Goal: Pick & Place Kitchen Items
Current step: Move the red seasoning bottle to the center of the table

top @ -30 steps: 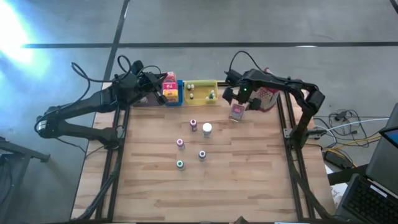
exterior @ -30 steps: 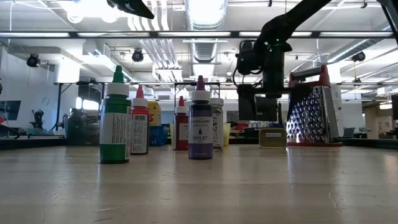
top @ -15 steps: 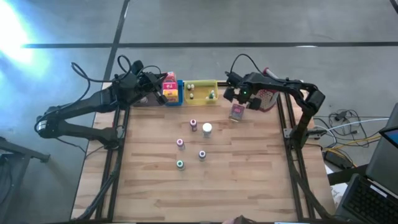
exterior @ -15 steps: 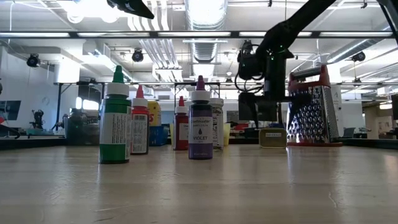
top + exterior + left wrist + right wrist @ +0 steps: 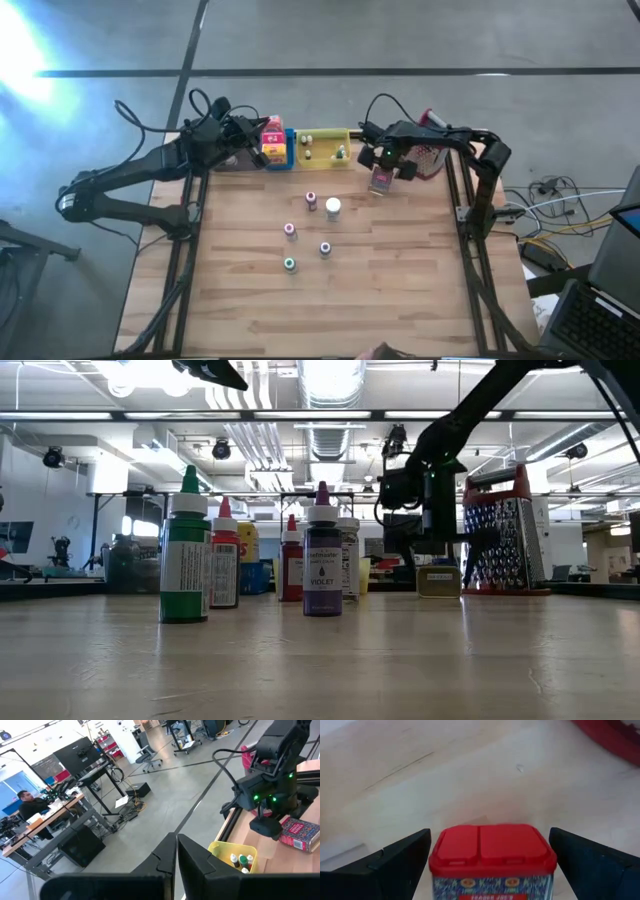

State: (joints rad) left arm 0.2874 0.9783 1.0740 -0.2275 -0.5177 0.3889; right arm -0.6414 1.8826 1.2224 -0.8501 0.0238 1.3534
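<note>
Tin (image 5: 492,857): boxy, glossy red lid | right tool (image 5: 490,865): fingers spread astride | left tool (image 5: 176,855): closed.

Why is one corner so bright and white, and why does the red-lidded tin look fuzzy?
High view: light glares off the floor in the upper left corner. Right wrist view: the red-lidded tin sits so near the camera that it looks soft. Low view: ceiling lights wash out white.

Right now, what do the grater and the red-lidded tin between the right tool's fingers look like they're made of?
The grater looks like shiny perforated metal with a red, probably plastic, handle. The tin has a matte red lid with a moulded seam, likely plastic; its printed body could be metal or card. The right tool straddles it, open.
</note>
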